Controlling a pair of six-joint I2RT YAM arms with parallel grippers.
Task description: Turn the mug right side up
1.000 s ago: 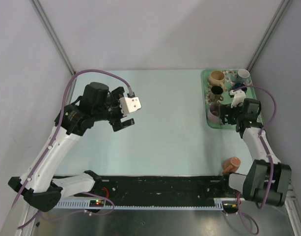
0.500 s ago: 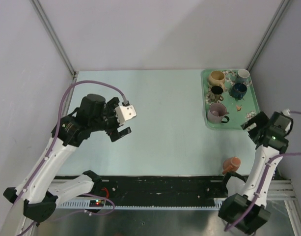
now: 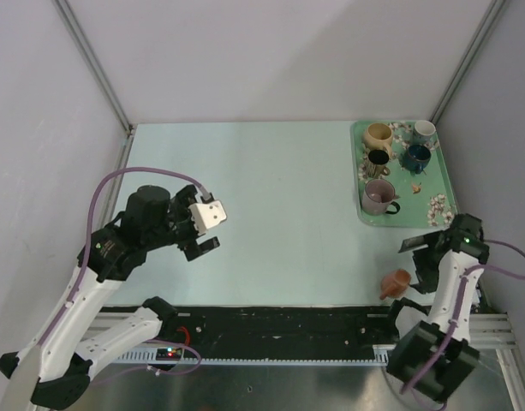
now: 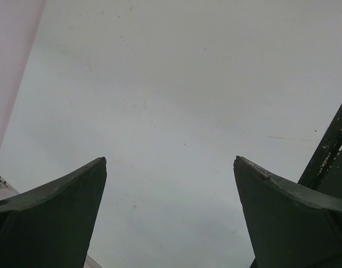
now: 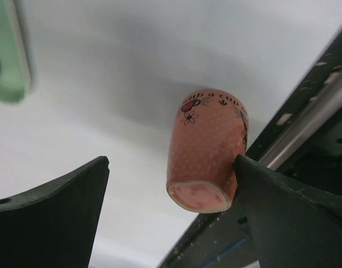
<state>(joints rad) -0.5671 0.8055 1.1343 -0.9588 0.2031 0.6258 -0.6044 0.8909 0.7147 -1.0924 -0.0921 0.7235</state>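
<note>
The salmon-pink dotted mug sits at the table's front right edge, next to the black rail. Its flat base faces my right wrist camera and its mouth is hidden. In the top view the mug looks a little tilted. My right gripper is open with the mug between its jaws. The right finger touches the mug's side, and the left finger stands well clear. In the top view the right gripper is just right of the mug. My left gripper is open and empty above the table's left half, over bare table in its own view.
A green tray at the back right holds several upright mugs. A corner of the tray shows in the right wrist view. The black rail runs along the table's near edge, close to the mug. Grey walls enclose the table.
My right arm swung from the tray to the front right edge and came down around the pink mug, which shifted slightly left. My left arm drew back toward the near left.
</note>
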